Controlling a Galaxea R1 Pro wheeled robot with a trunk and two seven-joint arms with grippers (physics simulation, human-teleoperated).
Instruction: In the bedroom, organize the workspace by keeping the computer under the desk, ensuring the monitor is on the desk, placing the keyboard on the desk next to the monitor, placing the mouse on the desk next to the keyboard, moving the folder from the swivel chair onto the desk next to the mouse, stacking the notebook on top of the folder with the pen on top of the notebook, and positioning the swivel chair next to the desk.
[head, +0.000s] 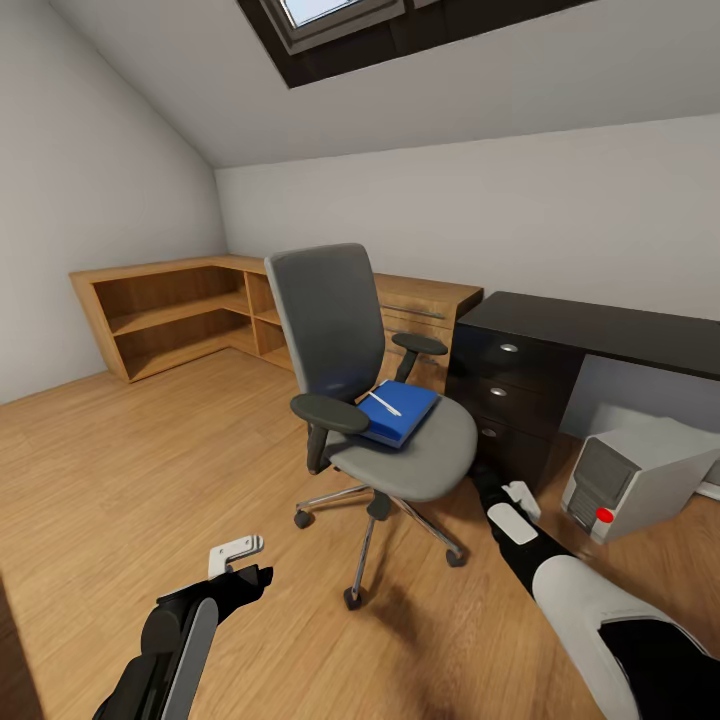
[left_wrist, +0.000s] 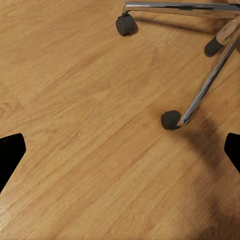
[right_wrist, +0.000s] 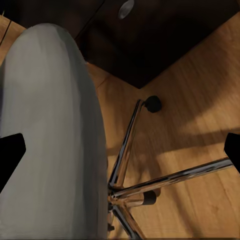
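The grey swivel chair (head: 335, 320) stands in the middle of the wooden floor. On its seat lies a blue folder (head: 405, 415) with a white pen (head: 383, 403) on top; a notebook cannot be told apart from it. To the right is the dark desk (head: 600, 330), with the grey computer (head: 640, 475) on the floor under it. My right gripper (head: 505, 495) is open, low beside the seat's right edge (right_wrist: 55, 130), empty. My left gripper (head: 245, 560) is open over bare floor near the chair's caster (left_wrist: 171, 120). Monitor, keyboard and mouse are out of view.
A low wooden corner shelf (head: 180, 310) runs along the back left walls. The desk's drawer unit (head: 510, 390) stands right behind the chair. The chair's chrome legs (right_wrist: 165, 180) spread over the floor. Open floor lies to the left.
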